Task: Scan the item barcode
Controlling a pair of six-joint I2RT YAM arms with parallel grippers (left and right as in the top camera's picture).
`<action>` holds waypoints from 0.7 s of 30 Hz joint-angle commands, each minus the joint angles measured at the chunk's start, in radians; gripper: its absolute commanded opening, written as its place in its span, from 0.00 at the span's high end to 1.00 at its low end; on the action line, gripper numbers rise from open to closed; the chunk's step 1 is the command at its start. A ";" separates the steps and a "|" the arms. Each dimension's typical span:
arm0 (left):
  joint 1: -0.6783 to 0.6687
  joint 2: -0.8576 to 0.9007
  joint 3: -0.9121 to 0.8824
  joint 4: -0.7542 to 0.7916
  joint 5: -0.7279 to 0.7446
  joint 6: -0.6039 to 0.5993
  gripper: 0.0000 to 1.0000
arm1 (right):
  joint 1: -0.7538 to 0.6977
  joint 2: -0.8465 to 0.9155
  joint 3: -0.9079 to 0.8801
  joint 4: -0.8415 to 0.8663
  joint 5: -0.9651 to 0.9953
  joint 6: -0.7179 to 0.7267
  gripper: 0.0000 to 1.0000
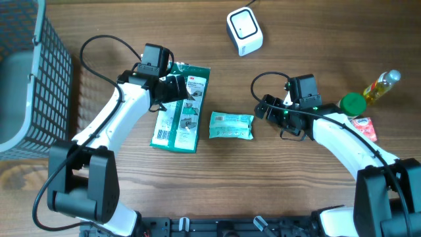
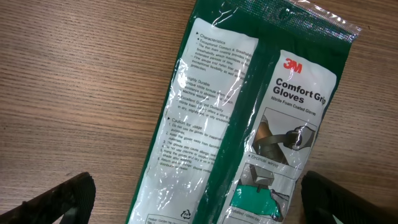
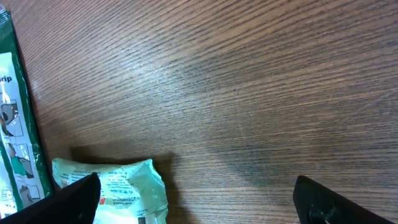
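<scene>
Glove pack: long axis front-to-back | left pincer released, directly over it | right pincer released, well apart

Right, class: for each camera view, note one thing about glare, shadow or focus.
Left wrist: white glare streaks cross the glove pack's clear wrap, washing out some print. Right wrist: the table's grain is sharp; a soft shadow edges the pale green packet. Overhead: even light, no harsh glare.
</scene>
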 commanded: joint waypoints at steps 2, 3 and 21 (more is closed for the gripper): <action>0.002 0.004 0.007 0.000 -0.014 0.005 0.00 | -0.001 -0.005 0.011 0.005 0.016 -0.017 0.00; 0.002 0.004 0.007 0.000 -0.014 0.005 0.00 | -0.001 -0.005 0.011 0.005 0.016 -0.016 0.00; 0.002 0.004 0.007 0.000 -0.014 0.005 0.00 | -0.001 -0.005 0.011 0.005 0.016 -0.016 0.02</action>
